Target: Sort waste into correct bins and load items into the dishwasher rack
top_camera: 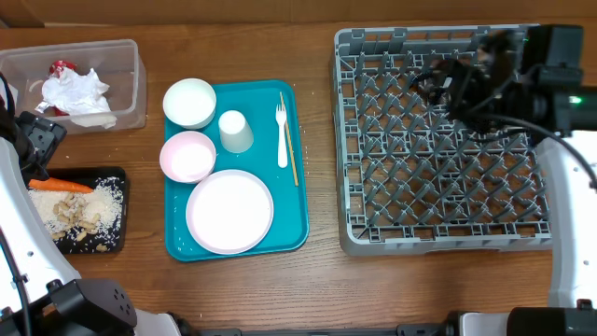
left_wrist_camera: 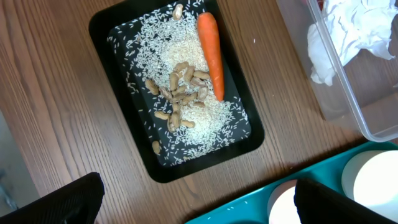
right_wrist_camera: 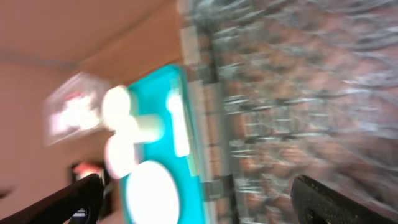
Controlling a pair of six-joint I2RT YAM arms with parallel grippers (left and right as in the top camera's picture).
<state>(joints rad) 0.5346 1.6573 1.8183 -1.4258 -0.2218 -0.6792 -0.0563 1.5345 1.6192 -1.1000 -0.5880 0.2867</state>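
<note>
The clear tub (top_camera: 129, 86) at the back left holds the crumpled napkin (top_camera: 79, 93) and the red-and-white wrapper (top_camera: 62, 67). The black tray (top_camera: 114, 175) holds the carrot (top_camera: 61, 185), rice (top_camera: 107, 202) and beige scraps (top_camera: 79, 217). On the teal tray (top_camera: 298, 224) lie the plate (top_camera: 229, 211), a white bowl (top_camera: 189, 102), a pink bowl (top_camera: 187, 156), the cup (top_camera: 235, 131), the fork (top_camera: 282, 135) and the stick (top_camera: 290, 140). My left gripper (left_wrist_camera: 199, 208) is open and empty above the table beside the black tray (left_wrist_camera: 118, 37). My right gripper (right_wrist_camera: 199, 202) is open and empty over the grey rack (top_camera: 438, 224).
The left wrist view shows the carrot (left_wrist_camera: 211, 56), scraps (left_wrist_camera: 180, 93), a tub corner (left_wrist_camera: 348, 99) and the teal tray's edge (left_wrist_camera: 249, 199). The right wrist view is blurred. It shows the rack (right_wrist_camera: 298, 93) and the teal tray (right_wrist_camera: 155, 93). The rack stands at the right.
</note>
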